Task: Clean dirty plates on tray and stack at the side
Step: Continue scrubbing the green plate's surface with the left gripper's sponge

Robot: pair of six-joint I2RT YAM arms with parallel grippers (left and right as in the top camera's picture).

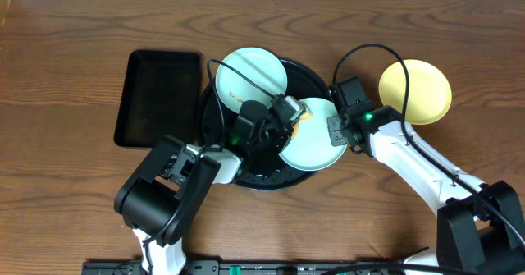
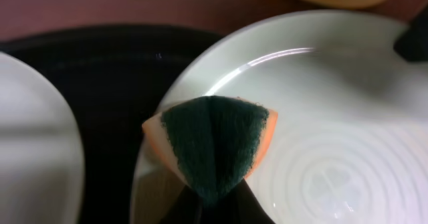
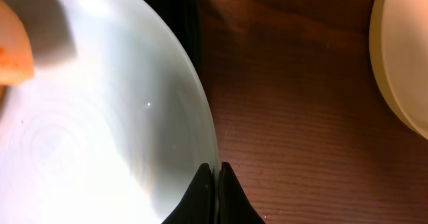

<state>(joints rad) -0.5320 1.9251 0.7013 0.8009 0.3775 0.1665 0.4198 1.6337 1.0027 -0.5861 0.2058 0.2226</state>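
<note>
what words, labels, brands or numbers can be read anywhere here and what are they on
No text can be read in any view.
On the near mint plate, far mint plate and yellow plate: plain, no print.
On the round tray, rectangular tray and sponge: no label.
On the right arm: only a small green light, no characters.

The tabletop (image 1: 74, 53) is grained in warm brown wood. A round tray (image 1: 302, 70) is finished in glossy black, and a rectangular tray (image 1: 160, 98) is black too. One pale mint plate (image 1: 250, 74) is plain. A second pale mint plate (image 1: 316, 148) is marked with faint concentric rings. A pale yellow plate (image 1: 415, 90) is unpatterned. A sponge (image 2: 214, 144) is coloured orange and faced in dark green.
</note>
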